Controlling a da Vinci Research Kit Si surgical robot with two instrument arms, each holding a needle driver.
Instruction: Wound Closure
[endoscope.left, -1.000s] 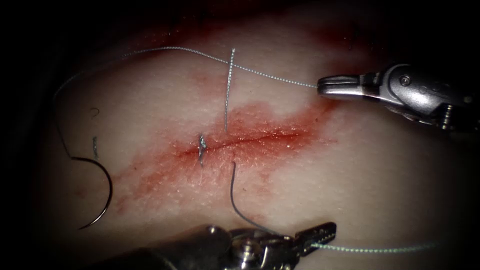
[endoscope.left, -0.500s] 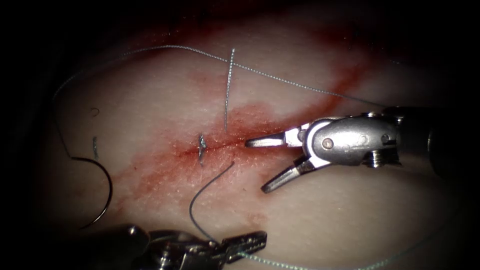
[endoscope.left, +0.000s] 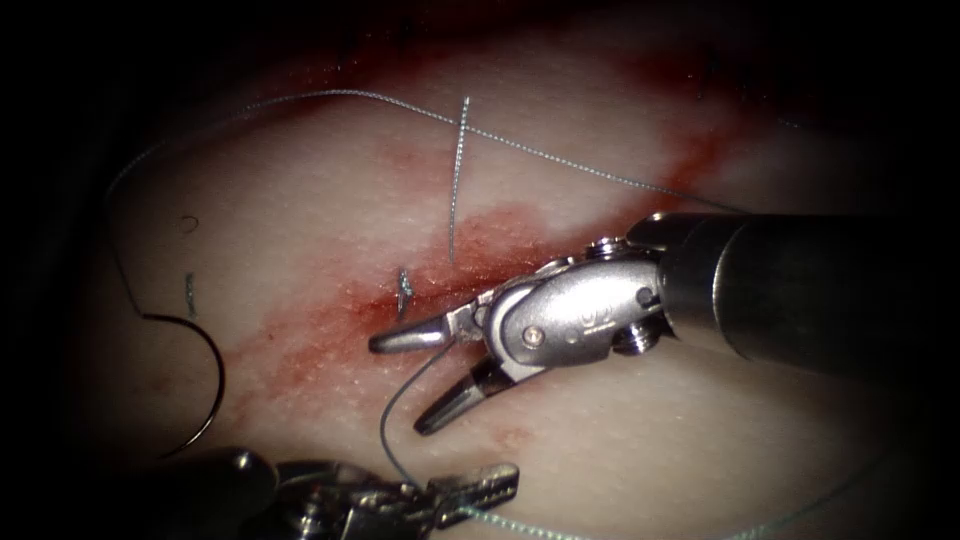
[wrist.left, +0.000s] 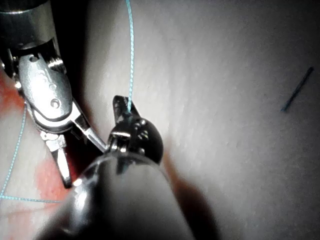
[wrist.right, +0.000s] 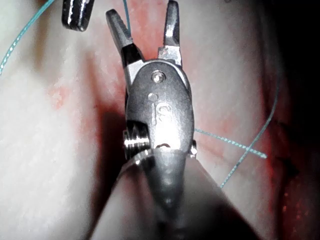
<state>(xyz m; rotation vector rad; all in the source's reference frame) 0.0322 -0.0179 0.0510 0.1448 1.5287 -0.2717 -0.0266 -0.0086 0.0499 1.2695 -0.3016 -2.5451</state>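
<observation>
Since a moment ago the right tool (endoscope.left: 410, 385) has slid leftward over the cut (endoscope.left: 540, 270), jaws spread and empty, straddling the thread (endoscope.left: 400, 400). Below, the left tool (endoscope.left: 480, 488) grips that thread. One needle (endoscope.left: 205, 385) lies free on the tissue (endoscope.left: 700, 430), far left.

Thread (endoscope.left: 400, 400) strand crosses gap between open right pincer (endoscope.left: 395, 385) jaws.
</observation>
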